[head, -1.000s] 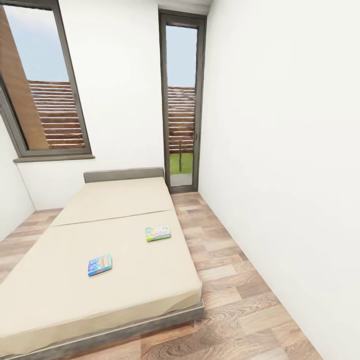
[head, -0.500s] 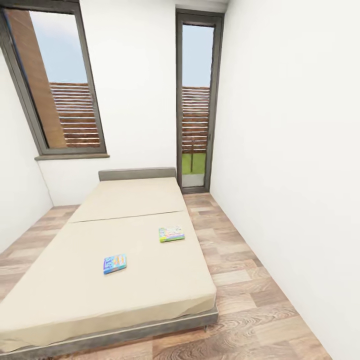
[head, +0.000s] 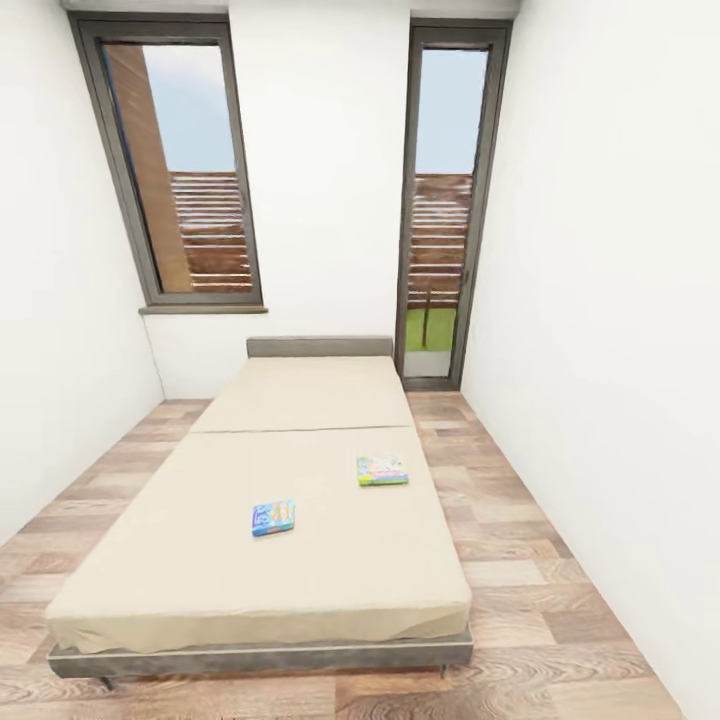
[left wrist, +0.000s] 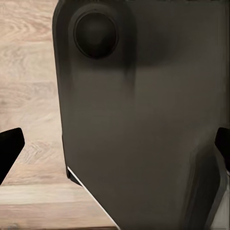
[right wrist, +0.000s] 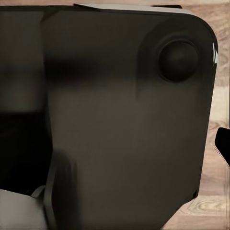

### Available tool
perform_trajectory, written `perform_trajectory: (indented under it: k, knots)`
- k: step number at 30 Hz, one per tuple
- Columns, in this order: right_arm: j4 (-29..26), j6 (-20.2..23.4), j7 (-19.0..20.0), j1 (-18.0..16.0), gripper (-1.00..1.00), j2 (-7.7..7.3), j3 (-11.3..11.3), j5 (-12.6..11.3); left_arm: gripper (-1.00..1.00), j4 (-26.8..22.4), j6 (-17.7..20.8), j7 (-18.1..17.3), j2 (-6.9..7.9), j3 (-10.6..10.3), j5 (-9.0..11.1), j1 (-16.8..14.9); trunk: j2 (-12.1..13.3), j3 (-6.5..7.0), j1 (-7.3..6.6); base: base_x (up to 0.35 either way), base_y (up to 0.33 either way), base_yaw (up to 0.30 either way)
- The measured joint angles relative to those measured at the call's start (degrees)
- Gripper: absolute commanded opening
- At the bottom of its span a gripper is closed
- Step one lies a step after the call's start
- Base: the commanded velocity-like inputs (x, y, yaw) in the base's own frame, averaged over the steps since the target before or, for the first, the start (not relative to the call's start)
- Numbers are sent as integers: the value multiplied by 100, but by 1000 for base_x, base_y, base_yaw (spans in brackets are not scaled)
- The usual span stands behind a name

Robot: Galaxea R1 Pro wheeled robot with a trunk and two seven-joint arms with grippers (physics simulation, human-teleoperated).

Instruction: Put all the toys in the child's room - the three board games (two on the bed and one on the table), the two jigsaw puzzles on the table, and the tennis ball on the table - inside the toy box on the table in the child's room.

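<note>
Between the earlier head views and this one the whole picture slid rightward: the camera turned, so that the bed [head: 300,560] came to sit nearly square and central, while the two games kept their places on the mattress.

In the left wrist view, the left gripper [left wrist: 117,153] showed as two black fingertips [left wrist: 9,149] at opposite sides of the picture, set wide apart, with nothing between them but a dark grey body panel [left wrist: 143,120] of the robot bearing a round black boss [left wrist: 95,34]; wood floor [left wrist: 28,96] lay behind it. In the right wrist view, one black fingertip [right wrist: 223,143] of the right gripper appeared at the picture's edge before a similar dark panel [right wrist: 120,120]; its partner was hidden, so whether that gripper was spread or closed could not be told.

Farther out, in the head view, the blue board game [head: 273,517] lay flat on the beige mattress, about midway across the near half of the bed. The green and white board game [head: 382,470] lay flat beyond it, close to the bed's right edge, just short of the seam dividing the mattress. The two were well apart. The grey headboard [head: 320,346] stood against the far white wall [head: 320,200], between a window [head: 185,170] and a tall glazed door [head: 445,200]. Wood floor ran along both sides of the bed.
</note>
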Motion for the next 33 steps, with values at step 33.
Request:
perform_trajectory:
  k: [33]
  knots:
    - [2,-598,0,0,100,-2,4,-7,100,-232,19,0,5,0,-7,-4,1324,594,-725,0,0,116]
